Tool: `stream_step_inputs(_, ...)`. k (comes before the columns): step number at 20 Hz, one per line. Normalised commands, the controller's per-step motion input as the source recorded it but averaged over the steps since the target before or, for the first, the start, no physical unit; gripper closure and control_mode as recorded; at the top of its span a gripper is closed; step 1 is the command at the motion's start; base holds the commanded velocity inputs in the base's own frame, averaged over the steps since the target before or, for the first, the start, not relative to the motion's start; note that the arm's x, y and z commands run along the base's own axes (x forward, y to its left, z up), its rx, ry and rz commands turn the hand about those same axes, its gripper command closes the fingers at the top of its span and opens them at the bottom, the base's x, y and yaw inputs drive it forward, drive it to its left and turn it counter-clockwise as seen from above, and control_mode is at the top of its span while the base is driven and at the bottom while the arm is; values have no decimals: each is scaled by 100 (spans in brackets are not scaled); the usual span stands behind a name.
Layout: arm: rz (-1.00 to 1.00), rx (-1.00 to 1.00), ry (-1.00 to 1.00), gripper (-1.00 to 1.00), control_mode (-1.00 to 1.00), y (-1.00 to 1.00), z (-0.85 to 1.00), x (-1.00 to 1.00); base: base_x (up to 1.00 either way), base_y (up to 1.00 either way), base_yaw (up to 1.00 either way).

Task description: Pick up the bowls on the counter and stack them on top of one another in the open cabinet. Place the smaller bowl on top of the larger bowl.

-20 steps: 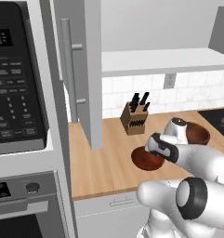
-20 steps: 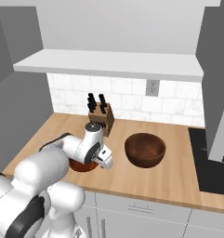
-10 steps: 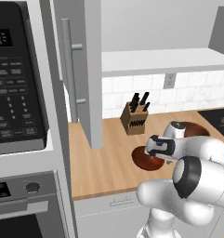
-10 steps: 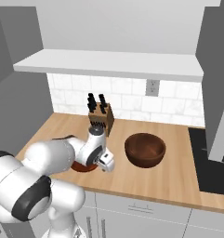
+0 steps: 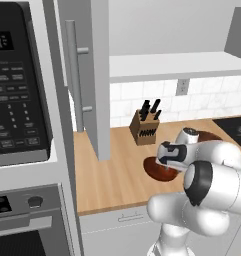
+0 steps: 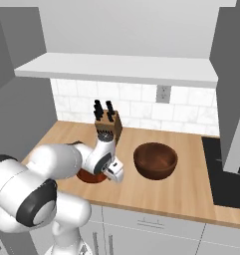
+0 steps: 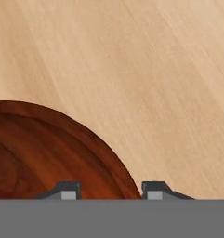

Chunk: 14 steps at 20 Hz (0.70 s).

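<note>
Two dark reddish-brown bowls sit on the counter (image 6: 156, 194). One bowl (image 6: 155, 160) stands free to the right, deep and round. The other bowl (image 6: 86, 175) (image 5: 156, 170) lies in front of the knife block, mostly covered by my arm, so I cannot tell which is wider. My gripper (image 6: 114, 174) (image 5: 167, 161) points down at this bowl's near rim. In the hand view the gripper (image 7: 111, 190) is closed, its fingertips (image 7: 69, 190) straddling the rim of the bowl (image 7: 48, 153). The open cabinet shelf (image 6: 116, 69) hangs above.
A tan knife block (image 6: 109, 125) with black handles stands against the tiled wall behind the bowls. The open grey cabinet door (image 5: 87, 75) with its bar handle juts out at the left. A black microwave (image 5: 17, 85) is beyond it. A dark cooktop (image 6: 226, 174) lies at the right.
The hand has risen slightly with the left bowl's rim, and the arm's elbow has swung higher. The left bowl has begun to lift and shift to the right; the other stays where it was.
</note>
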Motion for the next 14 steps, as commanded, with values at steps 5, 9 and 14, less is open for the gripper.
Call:
stream_step_inputs(5, -5, 0, -1, 100, -100, -1, 45, 0, 0, 0, 0)
stream_step_inputs(9, -25, 6, -4, 100, -100, -38, 100, -8, 0, 0, 0)
stream_step_inputs(14, -31, 17, -13, 100, -100, -89, 100, -15, 0, 0, 0)
